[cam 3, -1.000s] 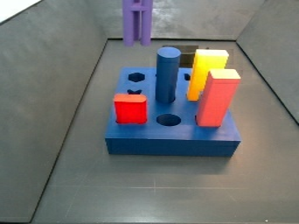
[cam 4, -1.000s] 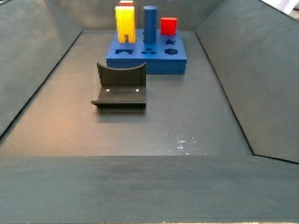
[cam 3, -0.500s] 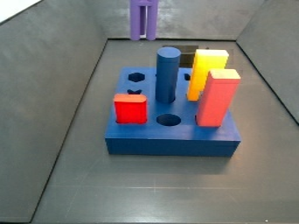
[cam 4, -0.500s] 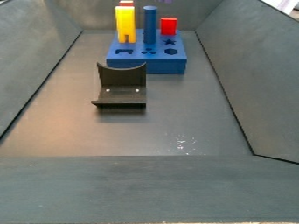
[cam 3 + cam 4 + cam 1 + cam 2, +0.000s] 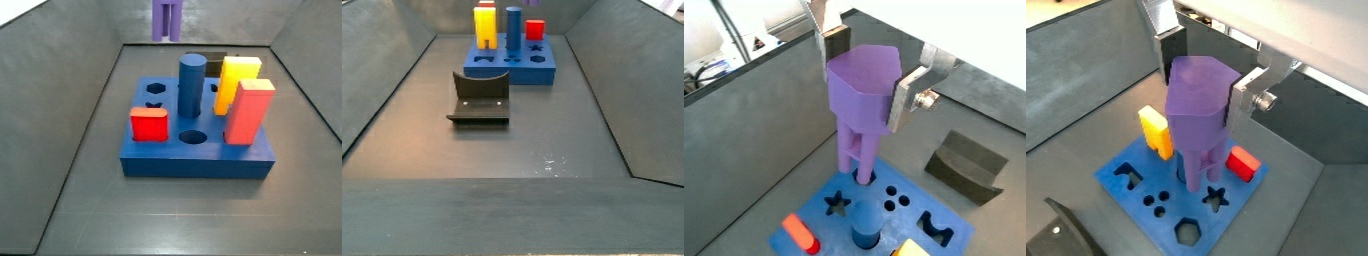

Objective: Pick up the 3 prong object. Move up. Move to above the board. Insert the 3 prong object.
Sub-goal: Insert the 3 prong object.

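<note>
Compared with the frame a second ago, the purple 3 prong object [image 5: 166, 20] stands higher in a side view, only its lower prongs remaining visible at the upper edge, above and behind the blue board [image 5: 198, 140]. Both wrist views show what the side views do not: the gripper [image 5: 878, 85] clenched on the 3 prong object [image 5: 1200, 110], one silver finger [image 5: 909, 98] pressed against each flank of its purple body, prongs pointing down, clear of the board [image 5: 885, 210] below.

The board carries several pieces. In a side view a blue cylinder [image 5: 193, 84] stands upright near its middle, a yellow block [image 5: 239, 80] and an orange-red block [image 5: 250, 112] stand to one side, and a red cube [image 5: 150, 125] sits at a near corner. A round hole [image 5: 194, 137] lies open just beside the cube.

A wrist view shows further empty cut-outs, among them a star-shaped one [image 5: 1216, 199] and a hexagonal one [image 5: 1189, 232].

The fixture [image 5: 480, 97] stands on the floor just in front of the board [image 5: 516, 68] in a side view; the gripper is out of that frame.
</note>
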### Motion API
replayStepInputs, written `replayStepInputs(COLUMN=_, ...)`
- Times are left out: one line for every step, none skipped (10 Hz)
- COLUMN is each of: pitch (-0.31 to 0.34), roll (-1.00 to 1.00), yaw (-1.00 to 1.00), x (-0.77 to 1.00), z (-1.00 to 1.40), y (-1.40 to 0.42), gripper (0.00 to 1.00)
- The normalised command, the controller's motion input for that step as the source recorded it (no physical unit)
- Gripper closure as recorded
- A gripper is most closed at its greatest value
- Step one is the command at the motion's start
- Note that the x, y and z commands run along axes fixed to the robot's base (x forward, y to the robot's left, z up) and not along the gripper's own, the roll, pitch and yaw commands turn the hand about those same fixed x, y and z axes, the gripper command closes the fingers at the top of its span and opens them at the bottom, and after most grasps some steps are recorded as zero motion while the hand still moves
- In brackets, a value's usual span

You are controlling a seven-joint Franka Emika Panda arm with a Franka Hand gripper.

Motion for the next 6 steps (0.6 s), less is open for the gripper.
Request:
replayStepInputs(pitch=0.0, roll=-0.11, yaw=-0.28, x=0.11, z=-0.05, y=0.15, gripper=1.0)
replayStepInputs(pitch=0.0, roll=-0.09, yaw=-0.34, x=0.07, z=-0.06, y=0.11, gripper=1.0)
replayStepInputs(pitch=0.0, roll=-0.07, yaw=-0.41, x=0.03, z=-0.09, y=0.05, gripper=1.0)
replayStepInputs(pitch=0.0, roll=-0.09, yaw=-0.45, x=0.04, z=-0.08, y=0.09, gripper=1.0)
replayStepInputs(pitch=0.0, roll=-0.06, yaw=-0.43, x=0.03, z=-0.12, y=0.04, gripper=1.0)
replayStepInputs(pitch=0.0, roll=-0.07, yaw=-0.47, x=0.01, z=-0.13, y=0.05, gripper=1.0)
